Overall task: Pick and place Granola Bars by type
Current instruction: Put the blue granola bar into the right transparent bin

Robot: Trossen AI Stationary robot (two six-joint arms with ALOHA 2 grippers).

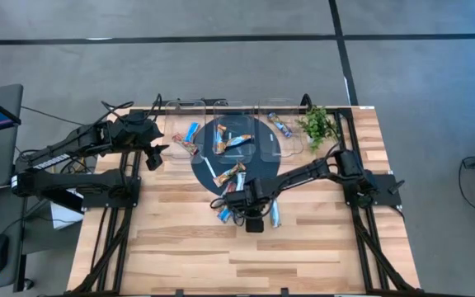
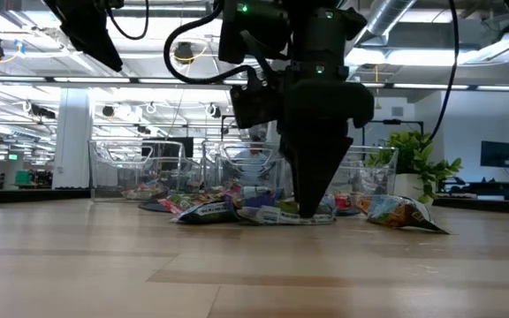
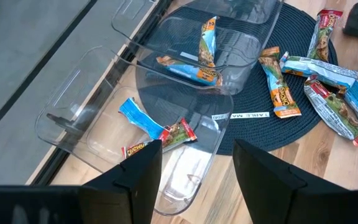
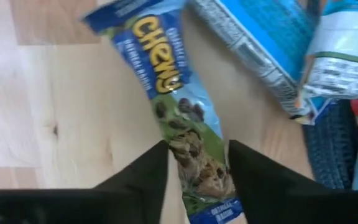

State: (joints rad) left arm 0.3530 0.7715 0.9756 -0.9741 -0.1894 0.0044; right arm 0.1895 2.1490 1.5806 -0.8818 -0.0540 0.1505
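Several granola bars lie on and around a dark round mat. My right gripper points straight down at the mat's near edge and is closing on a blue-green bar that lies flat on the wood. Beside it lie a light-blue bar and more bars. My left gripper is open and hovers above the left clear bin, touching nothing. That bin holds a blue-white bar and orange-red bars. My right gripper has the blue-green bar between its two fingers, on the part near one end. It comes from above, pointing down, with the fingers across the bar's width. The bar lies flat on the table.
Three clear bins stand along the far edge; the middle one holds blue and orange bars, the right one holds one bar. A green plant stands at the far right. Bare wood spreads toward the near edge.
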